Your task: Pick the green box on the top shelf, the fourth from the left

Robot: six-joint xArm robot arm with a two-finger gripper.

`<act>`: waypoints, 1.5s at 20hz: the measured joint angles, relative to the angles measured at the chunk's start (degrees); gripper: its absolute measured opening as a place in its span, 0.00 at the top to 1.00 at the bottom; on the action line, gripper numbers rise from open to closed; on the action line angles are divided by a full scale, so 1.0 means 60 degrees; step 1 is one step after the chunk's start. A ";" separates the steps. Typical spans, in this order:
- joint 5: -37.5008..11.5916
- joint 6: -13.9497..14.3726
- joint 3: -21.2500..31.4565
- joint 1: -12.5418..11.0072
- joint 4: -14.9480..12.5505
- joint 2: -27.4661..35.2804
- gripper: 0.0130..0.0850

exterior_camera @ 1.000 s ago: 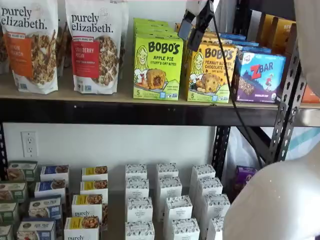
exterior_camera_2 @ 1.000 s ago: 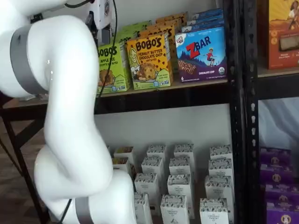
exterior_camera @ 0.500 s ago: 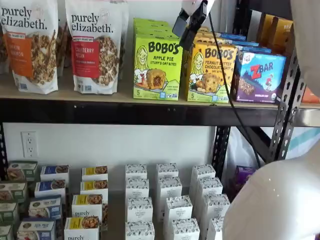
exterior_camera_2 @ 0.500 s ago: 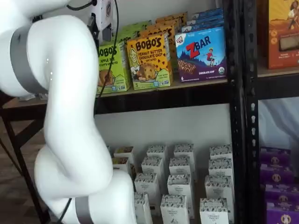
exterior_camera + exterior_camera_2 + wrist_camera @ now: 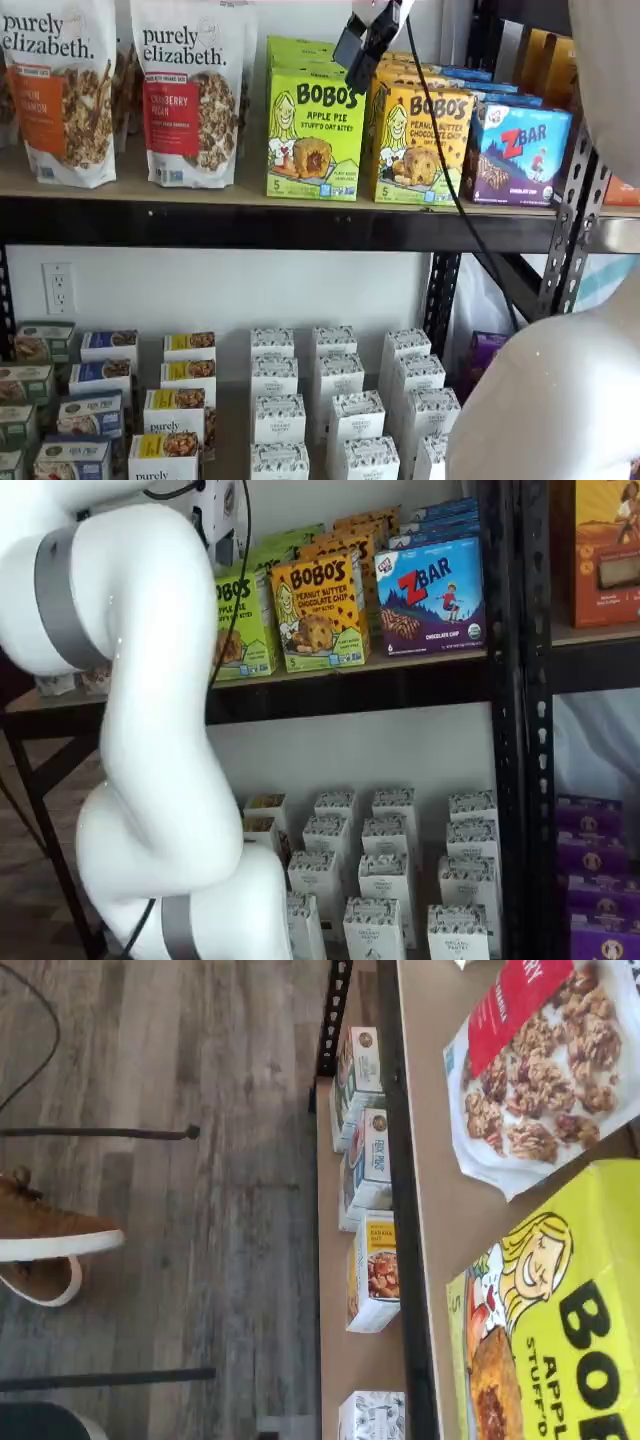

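Gripper [image 5: 366,42] hangs above the green box's [image 5: 315,133] upper right corner, fingers spread wide, grasping nothing. The box stands on the top shelf [image 5: 250,225], a narrow gap away from the yellow-orange Bobo's box [image 5: 420,142].

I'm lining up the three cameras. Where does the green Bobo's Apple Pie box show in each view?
Wrist view: the green box fills a corner, turned on its side.
Shelf view: green box, centre of the top shelf.
Shelf view: green box, partly hidden behind the white arm.
Shared landmark: the shelf's black front rail.
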 joint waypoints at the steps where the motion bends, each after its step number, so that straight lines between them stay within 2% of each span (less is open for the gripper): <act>1: -0.0038 0.0025 -0.0027 0.0035 -0.0004 0.0037 0.00; 9: -0.0516 0.0192 -0.0149 0.0238 0.0146 0.0289 0.00; 18: -0.1168 0.0510 -0.0580 0.0631 -0.0056 0.0806 0.00; 30: -0.0907 0.0505 -0.1233 0.0655 -0.0202 0.1472 0.00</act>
